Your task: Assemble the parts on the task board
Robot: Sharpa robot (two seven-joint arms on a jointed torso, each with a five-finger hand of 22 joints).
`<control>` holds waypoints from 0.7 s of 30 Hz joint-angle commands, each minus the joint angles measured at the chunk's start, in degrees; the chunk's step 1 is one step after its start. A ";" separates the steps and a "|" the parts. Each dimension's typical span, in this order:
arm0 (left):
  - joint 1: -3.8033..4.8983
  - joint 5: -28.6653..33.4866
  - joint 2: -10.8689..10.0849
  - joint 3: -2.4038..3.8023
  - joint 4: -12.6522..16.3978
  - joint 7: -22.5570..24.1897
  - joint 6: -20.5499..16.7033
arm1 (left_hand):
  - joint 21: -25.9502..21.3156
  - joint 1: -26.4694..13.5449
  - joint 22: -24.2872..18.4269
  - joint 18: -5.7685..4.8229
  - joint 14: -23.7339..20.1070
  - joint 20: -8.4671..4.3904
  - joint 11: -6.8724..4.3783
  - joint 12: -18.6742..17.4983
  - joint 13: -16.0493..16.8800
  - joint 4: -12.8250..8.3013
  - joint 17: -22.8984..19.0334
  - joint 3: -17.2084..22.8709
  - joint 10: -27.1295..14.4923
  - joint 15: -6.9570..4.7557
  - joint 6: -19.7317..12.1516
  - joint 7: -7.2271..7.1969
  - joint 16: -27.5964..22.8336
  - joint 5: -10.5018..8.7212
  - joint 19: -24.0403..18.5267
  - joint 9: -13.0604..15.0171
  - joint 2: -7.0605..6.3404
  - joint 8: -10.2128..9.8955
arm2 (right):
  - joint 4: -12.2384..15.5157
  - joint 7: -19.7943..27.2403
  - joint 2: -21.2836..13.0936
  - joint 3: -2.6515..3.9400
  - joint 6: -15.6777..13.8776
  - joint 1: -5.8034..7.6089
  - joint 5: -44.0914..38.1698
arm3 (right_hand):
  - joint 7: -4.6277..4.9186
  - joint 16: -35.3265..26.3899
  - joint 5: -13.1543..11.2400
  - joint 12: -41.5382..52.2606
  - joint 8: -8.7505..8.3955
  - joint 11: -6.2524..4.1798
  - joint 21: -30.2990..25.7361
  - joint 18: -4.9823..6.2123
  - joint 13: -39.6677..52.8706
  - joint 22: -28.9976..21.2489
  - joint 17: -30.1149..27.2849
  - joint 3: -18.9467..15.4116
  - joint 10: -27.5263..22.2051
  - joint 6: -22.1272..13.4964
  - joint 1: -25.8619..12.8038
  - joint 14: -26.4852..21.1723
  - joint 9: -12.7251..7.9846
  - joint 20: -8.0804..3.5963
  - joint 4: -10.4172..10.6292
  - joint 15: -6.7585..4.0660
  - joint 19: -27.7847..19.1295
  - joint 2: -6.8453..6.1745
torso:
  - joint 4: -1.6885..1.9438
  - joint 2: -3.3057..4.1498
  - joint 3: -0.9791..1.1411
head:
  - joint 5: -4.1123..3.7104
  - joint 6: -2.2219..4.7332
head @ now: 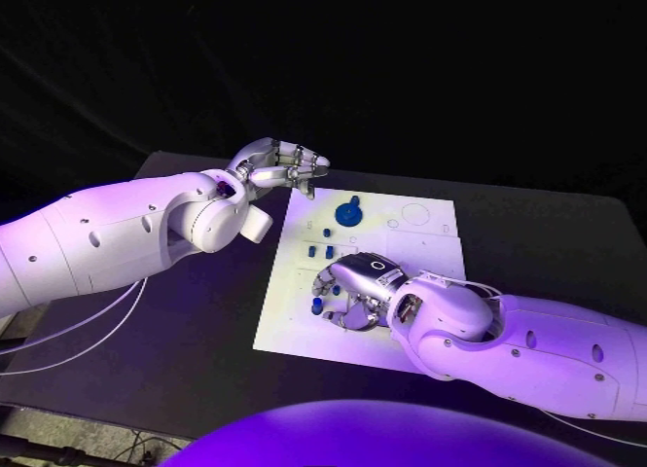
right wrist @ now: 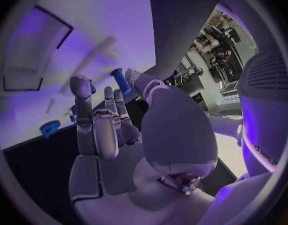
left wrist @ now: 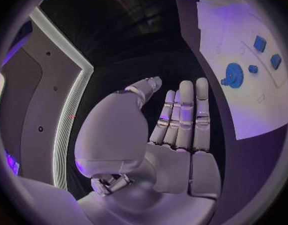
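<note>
Reaching over the near-left part of the flat white task board [head: 408, 219], the right hand [head: 354, 292] has its silver fingers curled down among a cluster of small blue plastic parts [head: 319, 288]. In the right wrist view a short blue cylindrical peg [right wrist: 119, 78] sits right at the fingertips [right wrist: 80, 85]; whether it is actually pinched or merely touched cannot be told, since the fingers hide the contact. The main risk appears to lie here: with the fingers crowded so close among the loose pieces, a small sideways shift could knock neighbouring parts over or push them off the board's near edge. If the peg is only lightly held, it could slip and roll as the hand lifts.

The left hand [head: 277, 162] hovers beyond the board's far-left corner, above the black tabletop [head: 197, 321]. It holds nothing; in its own wrist view the fingers [left wrist: 184, 115] lie straight and side by side with the thumb apart.

Further out on the board, a round blue gear-like disc [head: 350, 212] sits toward the far end, with two small blue blocks [head: 319, 251] between it and the right hand. Most of the parts look unassembled, so the task seems to be at an early stage.
</note>
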 commanded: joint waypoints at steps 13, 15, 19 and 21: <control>-0.23 -0.02 -0.68 -0.25 -0.05 0.23 0.92 | -0.42 -0.27 -0.06 0.47 -0.53 0.41 0.00 0.22 -0.07 0.02 -0.07 -0.27 -0.30 -0.01 -0.43 0.12 0.09 0.05 0.13 -0.06 0.21 0.16 | 5.96 3.49 -14.50 1.28 -6.89 6.28 26.05 | 0.13 1.42 0.28 7.68 0.10 -1.53 7.15 -0.11 1.72 3.69 3.81 -6.62 8.00 0.32 -2.32 3.26 -1.81 -0.79 4.88 -0.54 4.43 2.38 | -0.58 -1.09 0.00 | -4.09 0.33; -0.28 0.00 -0.86 -0.30 0.03 0.24 0.90 | -0.42 -0.27 -0.06 0.47 -0.53 0.41 0.00 0.22 -0.07 0.02 -0.07 -0.27 -0.30 -0.01 -0.43 0.12 0.09 0.05 0.13 -0.06 0.21 0.16 | 6.61 2.91 -18.07 1.14 -5.11 7.05 32.21 | -1.48 2.79 0.62 11.05 1.30 -3.46 9.55 -0.44 4.07 4.99 6.27 -6.99 14.19 2.24 -2.71 4.02 -1.33 -2.17 6.09 -2.17 5.82 1.57 | -0.71 -1.28 -0.14 | -4.50 0.45; -0.32 0.05 -1.05 -0.36 0.09 0.38 0.77 | -0.48 -0.31 -0.08 0.46 -0.57 0.42 0.02 0.24 -0.08 0.05 -0.08 -0.34 -0.39 0.01 -0.45 0.13 0.10 0.03 0.13 -0.07 0.17 0.17 | 7.65 1.76 -22.23 0.61 -3.43 7.47 37.37 | -3.26 4.62 0.82 31.84 3.65 -5.54 14.89 -1.47 21.42 8.12 9.75 -8.83 14.89 2.53 -2.36 4.87 2.13 -4.34 7.71 -4.14 8.10 1.17 | -0.90 -1.42 -0.26 | -4.88 0.59; -0.33 0.08 -1.16 -0.38 0.17 0.65 0.72 | -0.48 -0.31 -0.08 0.46 -0.57 0.42 0.02 0.24 -0.08 0.05 -0.08 -0.34 -0.39 0.01 -0.45 0.13 0.10 0.03 0.13 -0.07 0.17 0.17 | 8.47 0.60 -24.38 0.30 -2.82 7.36 36.87 | -3.25 4.98 0.78 47.49 4.77 -5.75 15.71 -1.73 37.65 8.79 10.48 -9.69 15.56 1.74 -2.41 5.02 3.79 -4.20 8.94 -4.06 8.35 1.36 | -1.07 -1.52 -0.34 | -5.15 0.45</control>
